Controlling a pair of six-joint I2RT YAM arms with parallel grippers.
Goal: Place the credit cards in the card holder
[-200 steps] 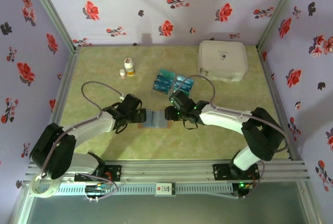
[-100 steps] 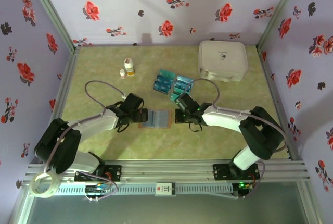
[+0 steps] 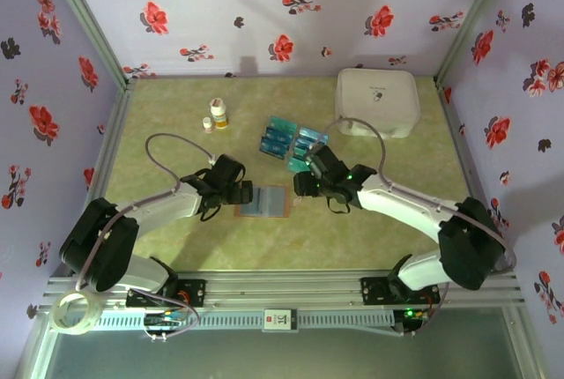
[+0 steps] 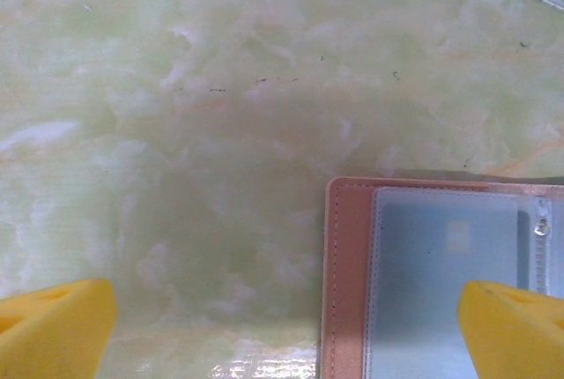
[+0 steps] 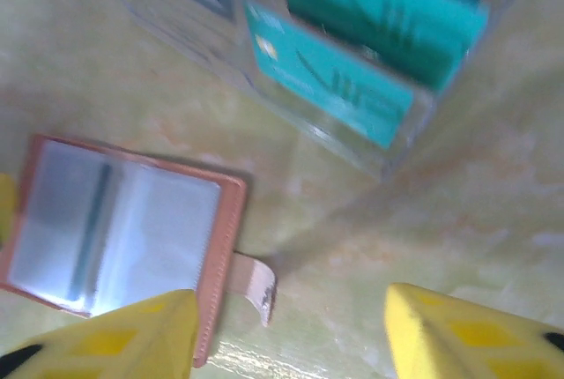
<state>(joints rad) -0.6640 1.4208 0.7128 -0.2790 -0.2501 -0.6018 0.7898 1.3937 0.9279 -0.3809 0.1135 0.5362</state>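
Both wide and empty, left tool (image 4: 284, 322), right tool (image 5: 286, 330), card holder (image 4: 441, 273) cut off, credit cards (image 5: 335, 79) blurred.

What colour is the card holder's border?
Light brown, framing clear plastic sleeves; the card holder shows best in the right wrist view.

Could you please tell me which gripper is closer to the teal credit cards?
The right gripper, close on the near side of the credit cards. The left gripper sits farther off, at the left edge of the card holder.
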